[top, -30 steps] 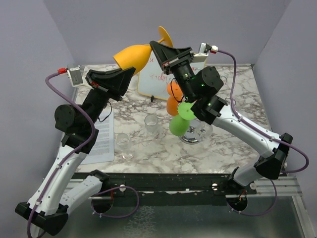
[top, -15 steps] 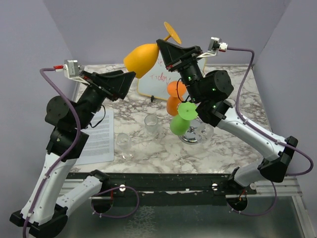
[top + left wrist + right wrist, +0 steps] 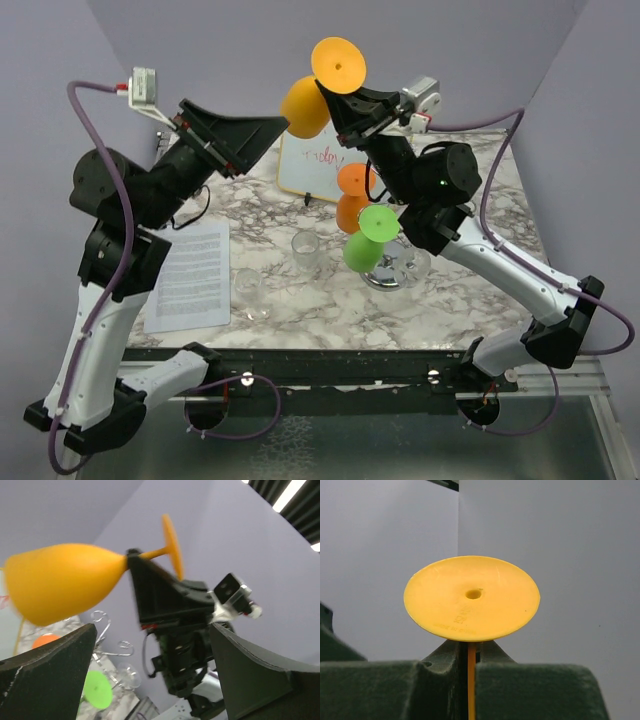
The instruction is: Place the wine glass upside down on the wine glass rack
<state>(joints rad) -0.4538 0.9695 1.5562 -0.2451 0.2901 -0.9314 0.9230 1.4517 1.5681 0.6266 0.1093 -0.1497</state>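
My left pincer (image 3: 152, 630) has let go and drawn back; it is standing spread, just apart from the right pincer (image 3: 335, 100), which is hovering above the wine glass rack (image 3: 405, 268) and pinching the wine glass (image 3: 300, 108) by its stem, foot raised, so I can hang it bowl-down.

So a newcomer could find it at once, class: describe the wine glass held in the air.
Find the whiteboard at the back of the marble table. Above it, the right arm's fingers pinch the stem of a wine glass. Unlike the orange glass and green glass at the rack and the clear glasses on the table, it is yellow and held aloft.
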